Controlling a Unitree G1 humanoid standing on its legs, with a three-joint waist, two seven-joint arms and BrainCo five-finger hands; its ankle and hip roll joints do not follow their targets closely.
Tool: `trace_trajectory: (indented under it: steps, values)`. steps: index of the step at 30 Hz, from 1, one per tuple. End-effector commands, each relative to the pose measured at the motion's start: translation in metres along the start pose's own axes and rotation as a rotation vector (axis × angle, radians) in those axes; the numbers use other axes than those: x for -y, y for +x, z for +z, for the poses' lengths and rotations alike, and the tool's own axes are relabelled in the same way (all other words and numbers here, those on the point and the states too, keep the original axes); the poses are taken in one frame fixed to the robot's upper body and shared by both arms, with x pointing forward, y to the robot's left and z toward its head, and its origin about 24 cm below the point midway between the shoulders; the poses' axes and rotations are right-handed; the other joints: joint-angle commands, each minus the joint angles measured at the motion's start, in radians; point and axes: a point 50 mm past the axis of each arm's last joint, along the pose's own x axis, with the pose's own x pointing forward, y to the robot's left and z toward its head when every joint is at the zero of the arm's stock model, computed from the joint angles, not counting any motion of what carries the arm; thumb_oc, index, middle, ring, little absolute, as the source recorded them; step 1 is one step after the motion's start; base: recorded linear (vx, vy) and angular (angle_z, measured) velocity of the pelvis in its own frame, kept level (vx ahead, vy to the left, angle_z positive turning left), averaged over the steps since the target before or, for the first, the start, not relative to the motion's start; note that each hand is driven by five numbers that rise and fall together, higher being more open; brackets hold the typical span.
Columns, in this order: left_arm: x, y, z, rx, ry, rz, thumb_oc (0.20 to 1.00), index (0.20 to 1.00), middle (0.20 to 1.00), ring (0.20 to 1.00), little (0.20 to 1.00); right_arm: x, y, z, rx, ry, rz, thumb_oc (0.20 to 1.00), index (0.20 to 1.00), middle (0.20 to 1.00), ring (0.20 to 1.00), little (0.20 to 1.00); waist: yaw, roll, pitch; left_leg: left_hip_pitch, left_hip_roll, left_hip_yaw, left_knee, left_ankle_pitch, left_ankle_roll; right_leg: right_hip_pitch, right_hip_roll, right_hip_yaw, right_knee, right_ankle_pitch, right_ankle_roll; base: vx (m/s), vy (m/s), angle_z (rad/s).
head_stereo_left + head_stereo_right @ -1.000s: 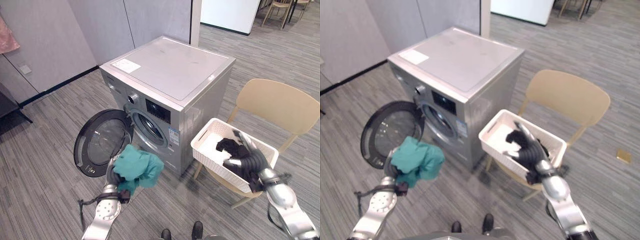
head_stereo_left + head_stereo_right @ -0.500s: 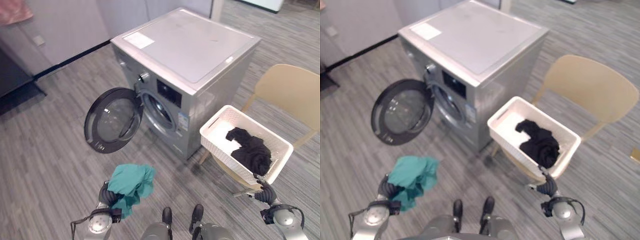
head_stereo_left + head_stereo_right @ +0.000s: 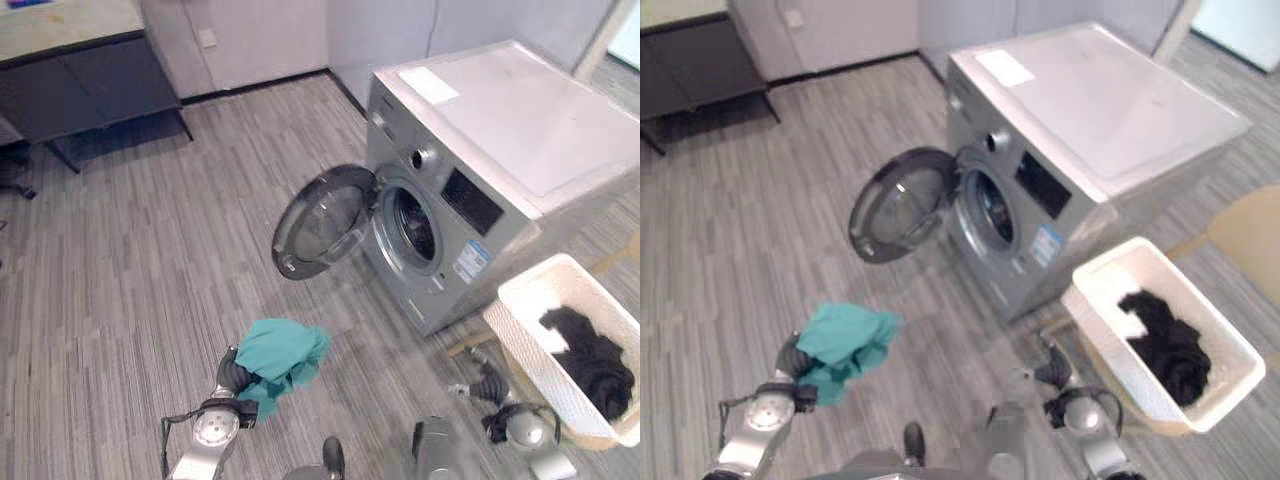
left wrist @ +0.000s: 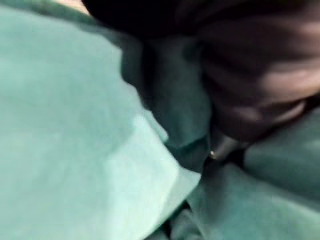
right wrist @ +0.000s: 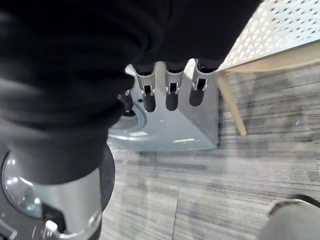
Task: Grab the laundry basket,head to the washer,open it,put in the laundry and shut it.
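Laundry: a teal cloth was bunched in the left hand, over bare floor well apart from the washer; dark clothes lay in the white basket at the washer's right front corner.

Left eye view: the washer door stood swung open toward the robot's left, and the drum opening was unblocked. The right hand hung low just beside the basket's near wall, apart from it. A dark table stood by the far wall.

Right eye view: the basket sat on a tan chair next to the washer. The teal cloth draped over the left hand and hung from it toward the floor.

Left wrist view: teal cloth pressed against the dark hand cover; judged with the eye views, the fingers were closed round the cloth, though the fingers themselves were buried in it.

Right wrist view: the right hand's fingers lay straight and relaxed, holding nothing, with the washer's front and a chair leg beyond them.

Risk: the hanging folds could snag on the door or door rim and slip out of the grip, because so much cloth trailed loose. The cloth could also drop short of the drum if released from this far away.
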Motion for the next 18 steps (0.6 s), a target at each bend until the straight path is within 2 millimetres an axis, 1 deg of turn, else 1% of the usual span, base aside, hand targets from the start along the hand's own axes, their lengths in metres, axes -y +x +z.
trace_trajectory:
  steps: [1, 2, 3, 4, 5, 6, 7, 8, 9, 10, 11, 12, 13, 14, 15, 16, 18]
  values:
    - [-0.012, 0.007, 0.029, 0.141, 0.055, 0.028, 0.200, 0.200, 0.200, 0.200, 0.200, 0.018, 0.012, 0.027, 0.115, -0.028, -0.048, 1.000, 1.000, 1.000, 1.000, 1.000, -0.036, 0.007, 0.041, 0.045, 0.005, -0.029, 0.012, -0.077, -0.053, 0.181, 0.181, -0.032, -0.302, 0.040, 0.019, 0.37, 0.006, 0.51]
    - [-0.010, 0.007, 0.030, 0.142, 0.057, 0.019, 0.200, 0.200, 0.200, 0.200, 0.200, 0.018, 0.012, 0.025, 0.106, -0.031, -0.046, 1.000, 1.000, 1.000, 1.000, 1.000, -0.041, 0.003, 0.042, 0.059, -0.008, -0.055, 0.008, -0.085, -0.053, 0.176, 0.191, -0.018, -0.347, 0.058, 0.026, 0.45, -0.011, 0.64]
    - [-0.010, 0.008, 0.029, 0.140, 0.061, 0.020, 0.200, 0.200, 0.200, 0.200, 0.200, 0.018, 0.011, 0.022, 0.094, -0.037, -0.041, 1.000, 1.000, 1.000, 1.000, 1.000, -0.050, 0.001, 0.044, 0.081, -0.022, -0.084, 0.000, -0.097, -0.054, 0.151, 0.206, -0.005, -0.403, 0.091, 0.031, 0.46, -0.067, 0.93]
    - [-0.008, 0.008, 0.028, 0.138, 0.061, 0.016, 0.200, 0.200, 0.200, 0.200, 0.200, 0.016, 0.011, 0.018, 0.079, -0.045, -0.027, 1.000, 1.000, 1.000, 1.000, 1.000, -0.051, -0.001, 0.041, 0.106, -0.034, -0.120, -0.008, -0.107, -0.059, 0.126, 0.200, -0.022, -0.449, 0.122, 0.037, 0.37, -0.059, 1.08]
    - [-0.008, 0.008, 0.028, 0.138, 0.061, 0.016, 0.200, 0.200, 0.200, 0.200, 0.200, 0.016, 0.011, 0.018, 0.079, -0.045, -0.027, 1.000, 1.000, 1.000, 1.000, 1.000, -0.054, 0.002, 0.041, 0.108, -0.031, -0.124, -0.009, -0.108, -0.059, 0.129, 0.201, -0.026, -0.451, 0.121, 0.037, 0.33, -0.094, 1.24]
    - [-0.006, 0.008, 0.029, 0.139, 0.058, 0.011, 0.200, 0.200, 0.200, 0.200, 0.200, 0.015, 0.010, 0.016, 0.073, -0.047, -0.021, 1.000, 1.000, 1.000, 1.000, 1.000, -0.057, 0.002, 0.041, 0.121, -0.032, -0.141, -0.005, -0.116, -0.063, 0.123, 0.193, -0.037, -0.456, 0.128, 0.039, 0.35, -0.164, 0.91]
    - [-0.001, 0.006, 0.029, 0.144, 0.071, -0.023, 0.200, 0.200, 0.200, 0.200, 0.200, 0.013, 0.005, 0.010, 0.056, -0.036, -0.013, 1.000, 1.000, 1.000, 1.000, 1.000, -0.062, 0.001, 0.033, 0.147, -0.030, -0.174, 0.019, -0.142, -0.078, 0.161, 0.198, -0.008, -0.469, 0.123, 0.019, 0.47, -0.251, 0.99]
    - [0.001, 0.007, 0.029, 0.144, 0.079, -0.032, 0.200, 0.200, 0.200, 0.200, 0.200, 0.013, 0.005, 0.007, 0.051, -0.040, -0.011, 1.000, 1.000, 1.000, 1.000, 1.000, -0.066, 0.006, 0.019, 0.146, -0.019, -0.181, 0.055, -0.139, -0.102, 0.174, 0.203, -0.007, -0.465, 0.126, 0.005, 0.34, -0.207, 1.22]
    - [0.001, 0.007, 0.029, 0.144, 0.079, -0.032, 0.200, 0.200, 0.200, 0.200, 0.200, 0.013, 0.005, 0.008, 0.052, -0.040, -0.011, 1.000, 1.000, 1.000, 1.000, 1.000, -0.068, 0.003, 0.017, 0.142, -0.022, -0.182, 0.055, -0.136, -0.101, 0.172, 0.199, -0.007, -0.468, 0.130, 0.006, 0.28, -0.209, 1.44]
    - [0.005, 0.006, 0.029, 0.146, 0.072, -0.058, 0.200, 0.200, 0.200, 0.200, 0.200, 0.016, 0.006, 0.008, 0.052, -0.047, -0.014, 1.000, 1.000, 1.000, 1.000, 1.000, -0.073, 0.007, 0.008, 0.109, -0.001, -0.152, 0.150, -0.100, -0.141, 0.213, 0.196, -0.030, -0.490, 0.126, -0.005, 0.15, -0.125, 1.32]
    - [0.005, 0.006, 0.029, 0.146, 0.072, -0.058, 0.200, 0.200, 0.200, 0.200, 0.200, 0.016, 0.006, 0.008, 0.053, -0.047, -0.014, 1.000, 1.000, 1.000, 1.000, 1.000, -0.076, 0.008, 0.008, 0.105, 0.001, -0.155, 0.158, -0.104, -0.142, 0.215, 0.196, -0.033, -0.493, 0.127, -0.006, 0.25, -0.177, 1.02]
    - [0.007, 0.006, 0.030, 0.147, 0.065, -0.060, 0.200, 0.200, 0.200, 0.200, 0.200, 0.018, 0.006, 0.009, 0.058, -0.042, -0.021, 1.000, 1.000, 1.000, 1.000, 1.000, -0.076, 0.004, 0.011, 0.072, 0.015, -0.129, 0.241, -0.063, -0.165, 0.241, 0.194, -0.036, -0.502, 0.121, -0.015, 0.15, -0.091, 0.72]
    - [0.007, 0.006, 0.029, 0.145, 0.060, -0.063, 0.200, 0.200, 0.200, 0.200, 0.200, 0.021, 0.008, 0.011, 0.062, -0.038, -0.028, 1.000, 1.000, 1.000, 1.000, 1.000, -0.073, -0.001, 0.015, 0.033, 0.032, -0.108, 0.314, -0.036, -0.173, 0.266, 0.191, -0.044, -0.514, 0.108, -0.025, 0.20, -0.131, 0.53]
    - [0.008, 0.007, 0.030, 0.146, 0.059, -0.068, 0.200, 0.200, 0.200, 0.200, 0.200, 0.023, 0.008, 0.012, 0.064, -0.038, -0.033, 1.000, 1.000, 1.000, 1.000, 1.000, -0.068, -0.009, 0.022, -0.008, 0.047, -0.084, 0.376, -0.027, -0.173, 0.290, 0.186, -0.047, -0.520, 0.096, -0.034, 0.23, -0.140, 0.13]
    - [0.009, 0.008, 0.031, 0.143, 0.052, -0.070, 0.200, 0.200, 0.200, 0.200, 0.200, 0.026, 0.010, 0.013, 0.062, -0.039, -0.047, 1.000, 1.000, 1.000, 1.000, 1.000, -0.053, -0.028, 0.031, -0.084, 0.050, -0.048, 0.387, -0.047, -0.149, 0.325, 0.179, -0.038, -0.525, 0.070, -0.042, 0.17, -0.102, -0.21]
    - [0.009, 0.008, 0.031, 0.143, 0.052, -0.070, 0.200, 0.200, 0.200, 0.200, 0.200, 0.026, 0.010, 0.013, 0.062, -0.038, -0.047, 1.000, 1.000, 1.000, 1.000, 1.000, -0.051, -0.027, 0.031, -0.085, 0.051, -0.046, 0.390, -0.050, -0.149, 0.325, 0.180, -0.037, -0.524, 0.069, -0.041, 0.20, -0.084, -0.58]
    - [0.008, 0.008, 0.031, 0.143, 0.059, -0.076, 0.200, 0.200, 0.200, 0.200, 0.200, 0.028, 0.010, 0.013, 0.058, -0.038, -0.052, 1.000, 1.000, 1.000, 1.000, 1.000, -0.035, -0.042, 0.031, -0.139, 0.035, -0.051, 0.341, -0.083, -0.129, 0.350, 0.182, -0.012, -0.523, 0.047, -0.041, 0.20, -0.032, -0.63]
